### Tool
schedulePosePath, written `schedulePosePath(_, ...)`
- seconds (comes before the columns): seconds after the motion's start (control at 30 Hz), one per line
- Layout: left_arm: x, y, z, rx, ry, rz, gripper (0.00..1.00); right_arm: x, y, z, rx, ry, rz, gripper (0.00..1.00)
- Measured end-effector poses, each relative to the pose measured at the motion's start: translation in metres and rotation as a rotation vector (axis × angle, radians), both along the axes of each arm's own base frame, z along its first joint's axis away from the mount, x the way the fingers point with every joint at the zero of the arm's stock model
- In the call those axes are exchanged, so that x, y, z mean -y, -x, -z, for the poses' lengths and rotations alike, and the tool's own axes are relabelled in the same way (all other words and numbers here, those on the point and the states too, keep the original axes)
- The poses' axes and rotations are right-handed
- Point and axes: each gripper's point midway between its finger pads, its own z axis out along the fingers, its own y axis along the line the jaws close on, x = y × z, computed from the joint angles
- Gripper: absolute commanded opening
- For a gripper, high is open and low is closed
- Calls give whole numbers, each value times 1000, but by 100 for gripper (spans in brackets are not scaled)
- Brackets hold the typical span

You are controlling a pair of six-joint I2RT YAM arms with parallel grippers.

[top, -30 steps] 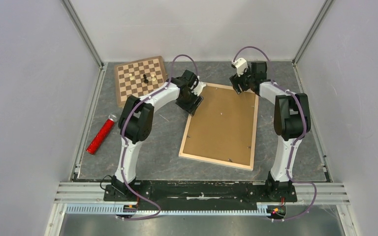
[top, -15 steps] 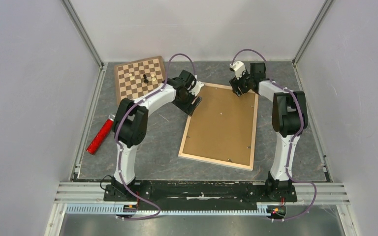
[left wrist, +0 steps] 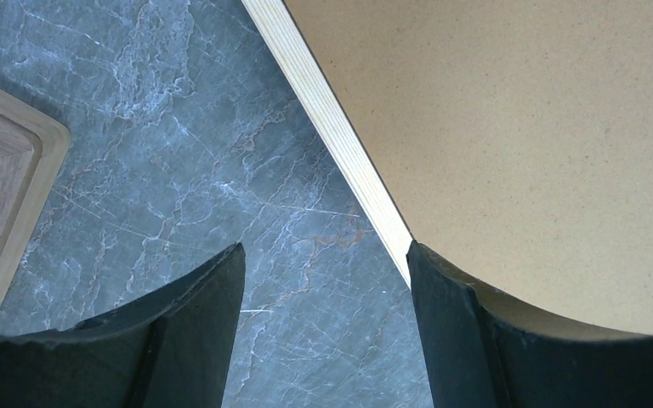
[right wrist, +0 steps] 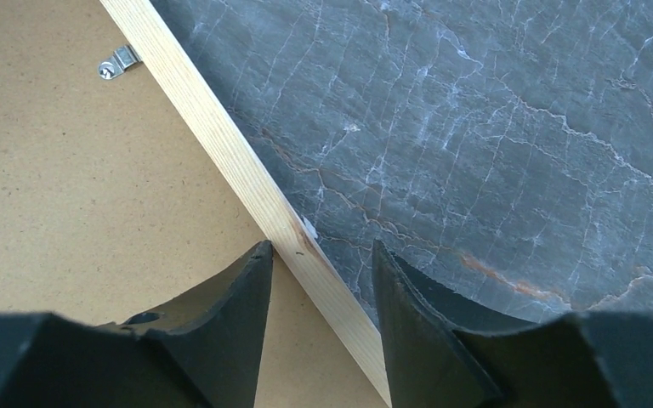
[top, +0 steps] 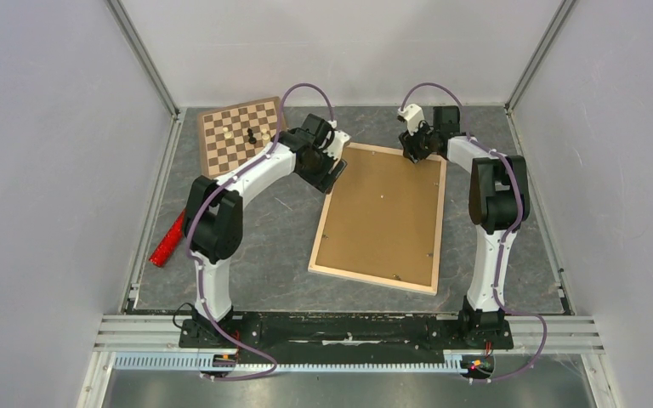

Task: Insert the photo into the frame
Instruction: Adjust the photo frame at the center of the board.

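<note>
Now both arms have pushed out to the far end of the frame (top: 374,279), which lies face down on the bench (top: 281,246) with the brown board (top: 383,212) filling its back. Over the last second we see the left arm swing its elbow outward and carry the left pincer (left wrist: 323,251) up to the far left corner. Its jaws stand open, 1 finger over the bare bench and the other over the board, with the pale bar running between them and nothing gripped. The right pincer (right wrist: 321,246) has dropped lower onto the far bar toward the right corner, and its jaws have narrowed about that bar. The inner finger looks to touch the wood while the outer one stands a little apart from it, so we call it open and not yet closed on anything. A metal clip (right wrist: 117,61) on the board shows near it. We cannot see the photo in any view, and whether it lies under the board we cannot tell. We judge that the 2 arms are setting up to take the frame by its far end, so seating the photo is either hidden from us or not yet done.
</note>
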Motion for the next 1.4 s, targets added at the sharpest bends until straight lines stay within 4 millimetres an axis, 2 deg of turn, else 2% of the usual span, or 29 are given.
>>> schedulePosePath(0.17, -1, 2, 0, -2, -3, 2, 76, 0, 1, 1, -7, -4, -8, 43)
schedulePosePath(0.47, -4, 7, -6, 4, 2, 11, 76, 3, -1, 5, -32, -28, -6, 41)
schedulePosePath(0.8, -2, 30, 9, -62, 2, 45, 75, 8, -8, 5, -49, -36, 18, 25)
schedulePosePath(0.93, 6, 43, 6, -64, 7, 75, 75, 23, -9, 5, -65, -60, 75, 17)
schedulePosePath(1.13, 19, 60, 0, -57, 9, 136, 74, 64, 0, 4, -70, -71, 226, 12)
schedulePosePath(1.23, 27, 68, 1, -58, 5, 166, 74, 87, 14, 5, -92, -70, 330, 10)
schedulePosePath(1.4, 31, 75, 3, -55, -13, 186, 74, 105, 44, 5, -115, -86, 451, 8)
